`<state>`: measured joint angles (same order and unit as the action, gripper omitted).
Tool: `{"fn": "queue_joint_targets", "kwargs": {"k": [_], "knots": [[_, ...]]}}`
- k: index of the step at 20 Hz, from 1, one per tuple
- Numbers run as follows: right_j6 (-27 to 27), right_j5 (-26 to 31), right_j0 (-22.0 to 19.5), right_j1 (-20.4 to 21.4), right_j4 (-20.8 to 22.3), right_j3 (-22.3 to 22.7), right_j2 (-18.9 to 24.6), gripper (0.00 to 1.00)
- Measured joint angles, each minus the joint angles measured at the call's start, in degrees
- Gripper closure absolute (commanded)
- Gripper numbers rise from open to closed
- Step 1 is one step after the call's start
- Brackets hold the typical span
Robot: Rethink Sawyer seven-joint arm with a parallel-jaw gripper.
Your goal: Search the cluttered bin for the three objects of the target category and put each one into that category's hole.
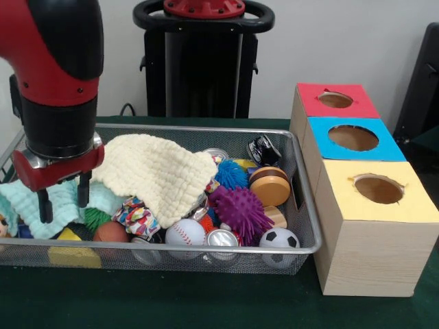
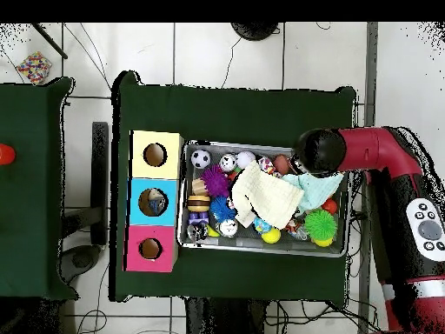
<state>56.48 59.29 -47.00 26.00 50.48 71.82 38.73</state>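
Front view: tool (image 1: 64,197) (fingers apart) above mint cloth (image 1: 41,205) in bin (image 1: 302,205).

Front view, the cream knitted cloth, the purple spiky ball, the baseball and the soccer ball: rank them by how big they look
1. Cream knitted cloth, clearly largest.
2. Purple spiky ball.
3. Baseball and soccer ball: they look about the same, and the mesh bin rim hides their lower parts, so I won't rank them.

Dark green table (image 1: 206,308), pale wall (image 1: 329,41) behind; white tiled floor (image 2: 226,52), cables.
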Motion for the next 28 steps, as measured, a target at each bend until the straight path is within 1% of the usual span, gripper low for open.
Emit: {"fn": "queue_joint_targets", "kwargs": {"k": [4, 14, 24, 28], "knots": [[0.0, -0.32, -0.32, -0.86, 0.51, 0.39, -1.03, 0.0], [0.0, -0.32, -0.14, -0.87, 1.9, 1.04, -2.51, 0.0], [0.0, -0.32, -1.07, 0.71, 1.9, 3.75, -2.7, 0.0], [0.0, -0.32, -1.11, 0.65, 1.97, 3.82, -3.06, 0.0]]}}
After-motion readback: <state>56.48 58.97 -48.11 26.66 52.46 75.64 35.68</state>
